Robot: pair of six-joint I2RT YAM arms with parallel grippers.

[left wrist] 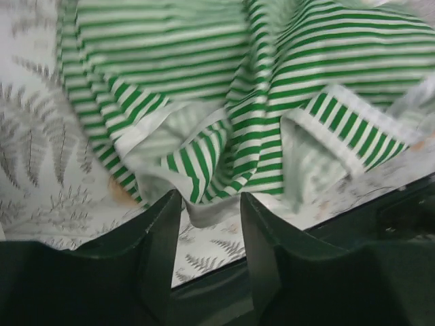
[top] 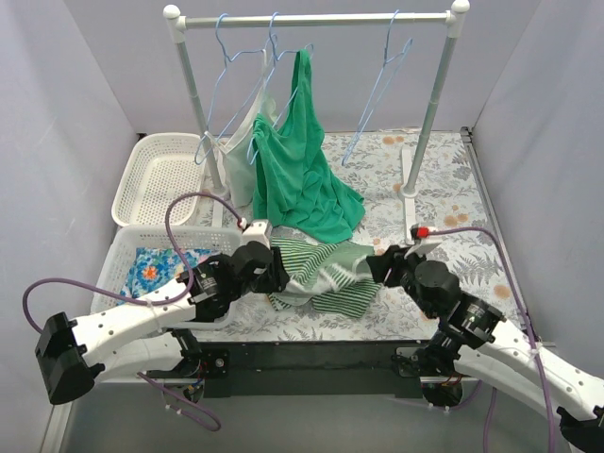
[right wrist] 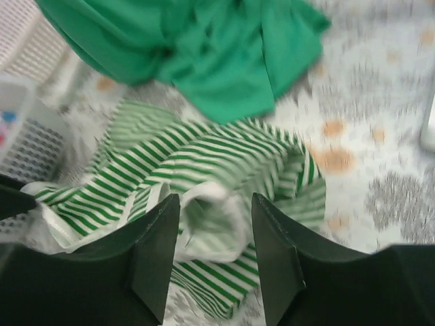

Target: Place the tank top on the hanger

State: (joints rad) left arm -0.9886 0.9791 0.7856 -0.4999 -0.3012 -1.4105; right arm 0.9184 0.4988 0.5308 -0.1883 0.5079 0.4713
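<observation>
Your left pincer [left wrist: 209, 227] stands apart, and a striped fold of the tank top [left wrist: 224, 102] reaches just between its tips; I see no clamp on it. Your right pincer [right wrist: 214, 238] is likewise apart, astride a white-trimmed edge. The top lies crumpled on the table [top: 444, 189] directly between the two, long axis left to right, one arm at each end. The hanger [top: 379, 90] hangs on the rail [top: 321, 19], well behind, past the green garment [top: 302, 160].
</observation>
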